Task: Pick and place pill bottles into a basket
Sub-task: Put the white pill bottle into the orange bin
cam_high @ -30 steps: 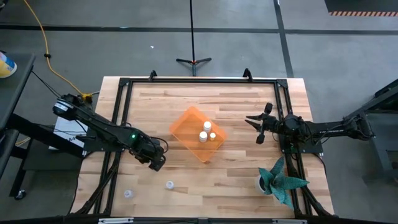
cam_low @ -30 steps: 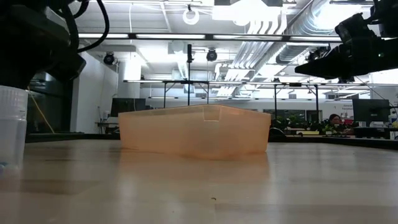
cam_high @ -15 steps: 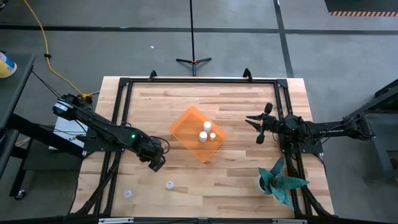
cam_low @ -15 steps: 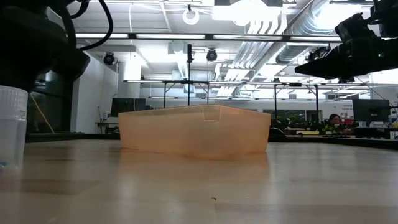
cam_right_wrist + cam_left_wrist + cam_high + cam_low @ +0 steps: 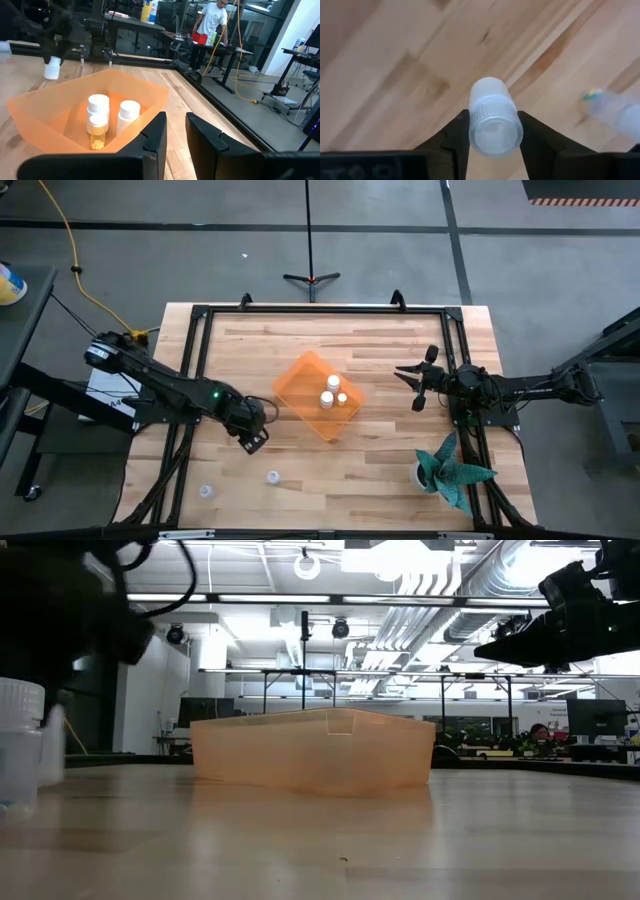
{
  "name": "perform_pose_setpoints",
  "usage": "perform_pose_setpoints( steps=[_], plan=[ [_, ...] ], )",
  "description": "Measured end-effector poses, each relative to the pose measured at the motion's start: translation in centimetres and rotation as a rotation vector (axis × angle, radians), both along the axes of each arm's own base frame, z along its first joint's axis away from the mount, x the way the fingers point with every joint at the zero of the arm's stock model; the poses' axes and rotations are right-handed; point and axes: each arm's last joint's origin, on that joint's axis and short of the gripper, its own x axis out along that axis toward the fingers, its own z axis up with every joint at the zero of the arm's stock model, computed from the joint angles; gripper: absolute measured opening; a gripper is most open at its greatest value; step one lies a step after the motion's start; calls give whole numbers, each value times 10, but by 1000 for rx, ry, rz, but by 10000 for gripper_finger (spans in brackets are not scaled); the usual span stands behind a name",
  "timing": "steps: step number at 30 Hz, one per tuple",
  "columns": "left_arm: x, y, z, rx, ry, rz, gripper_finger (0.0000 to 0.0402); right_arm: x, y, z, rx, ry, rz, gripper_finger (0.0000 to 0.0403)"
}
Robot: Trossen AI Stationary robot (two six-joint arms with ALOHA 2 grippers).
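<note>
My left gripper [image 5: 252, 440] is shut on a small white pill bottle [image 5: 494, 122] over the table, near-left of the orange basket [image 5: 318, 395]. The right wrist view also shows this bottle [image 5: 51, 67] under the gripper. Three bottles [image 5: 333, 392] stand in the basket on their bases. Two more bottles stand on the table near the front edge, one [image 5: 272, 476] right of the other [image 5: 206, 491]. My right gripper [image 5: 411, 387] is open and empty, right of the basket. My left gripper pinches the bottle between its two fingers at its cap end [image 5: 476, 120], one finger on each side. The fingers come from above, pointing down. The bottle hangs upright below them, cap up, and looks clear of the table.
A teal leafy plant [image 5: 452, 470] stands at the near right corner. A black frame [image 5: 200, 315] runs around the tabletop. Bare wood lies between my left gripper and the basket. A person [image 5: 210, 20] stands in the room beyond the table.
My left gripper has gone a little toward the basket with the bottle, which has come into the low view beside the near bottle.
</note>
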Motion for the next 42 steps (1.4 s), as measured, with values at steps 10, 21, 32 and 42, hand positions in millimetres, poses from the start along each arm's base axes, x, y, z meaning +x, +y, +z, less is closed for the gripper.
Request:
perform_pose_setpoints(
  steps=[10, 21, 32, 42],
  plan=[
    [41, 35, 71, 227, -281, -216, 193, 0, 0, -2, 0, 17, 0, 62],
    [69, 101, 109, 526, -510, -326, 173, 0, 0, -2, 1, 20, 0, 62],
    [100, 148, 66, 533, -417, -356, 171, 0, 0, -3, 1, 35, 0, 62],
    [116, 157, 26, 428, -325, -380, 204, 0, 0, -3, 1, 37, 0, 62]
  ],
)
